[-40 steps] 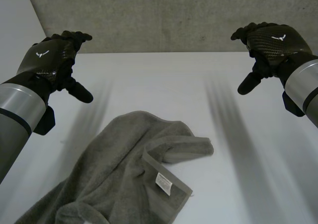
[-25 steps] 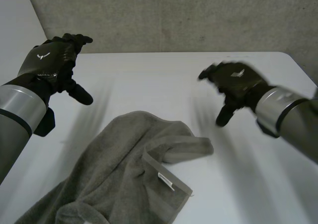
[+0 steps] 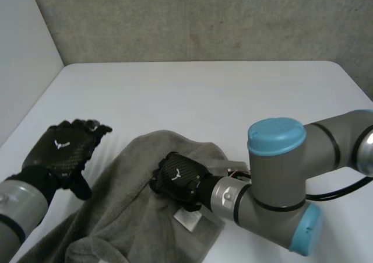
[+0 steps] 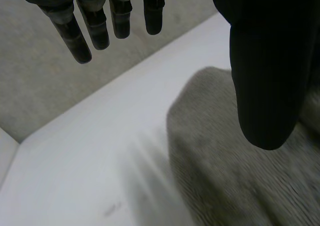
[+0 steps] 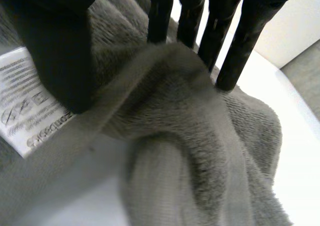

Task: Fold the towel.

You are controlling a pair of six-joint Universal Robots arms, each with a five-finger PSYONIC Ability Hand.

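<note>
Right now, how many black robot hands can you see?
2. The left hand is open beside the towel; the right hand pinches a ridge in its middle, near the white label.

Grey terry-cloth towel [image 3: 128, 210] with a fuzzy, matt pile and a white printed care label [image 5: 20, 117]; smooth, matt white worktop [image 3: 204, 94]; rough, speckled grey wall [image 3: 204, 18].

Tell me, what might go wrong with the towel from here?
1. The right hand pinches a bunched ridge in the middle of the towel, beside the label, not a corner; lifting there could drag the heap rather than spread it.
2. The left hand is open beside the towel's edge, holding nothing; a one-handed pull may crumple it more.
</note>
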